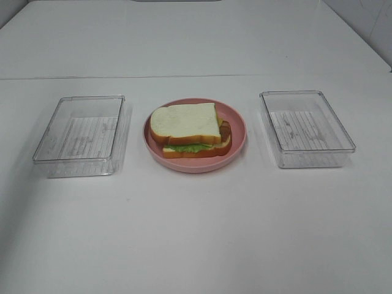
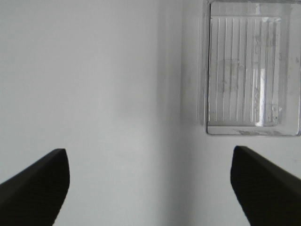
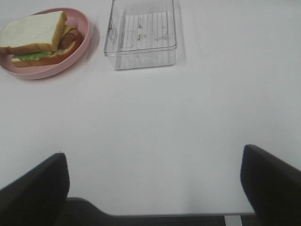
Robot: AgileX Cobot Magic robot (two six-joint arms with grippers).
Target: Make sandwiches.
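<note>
A sandwich (image 1: 188, 130) sits on a pink round plate (image 1: 237, 130) at the table's middle: two white bread slices with orange-brown crust, green lettuce, a brown meat strip and yellow cheese between them. It also shows in the right wrist view (image 3: 37, 38) on the plate (image 3: 82, 44). Neither gripper shows in the exterior high view. My left gripper (image 2: 150, 188) is open and empty over bare table. My right gripper (image 3: 155, 188) is open and empty, back near the table's front edge, well away from the sandwich.
An empty clear plastic tray (image 1: 82, 133) lies left of the plate, also seen in the left wrist view (image 2: 249, 70). A second empty clear tray (image 1: 305, 127) lies right of the plate, also in the right wrist view (image 3: 141, 33). The table is white.
</note>
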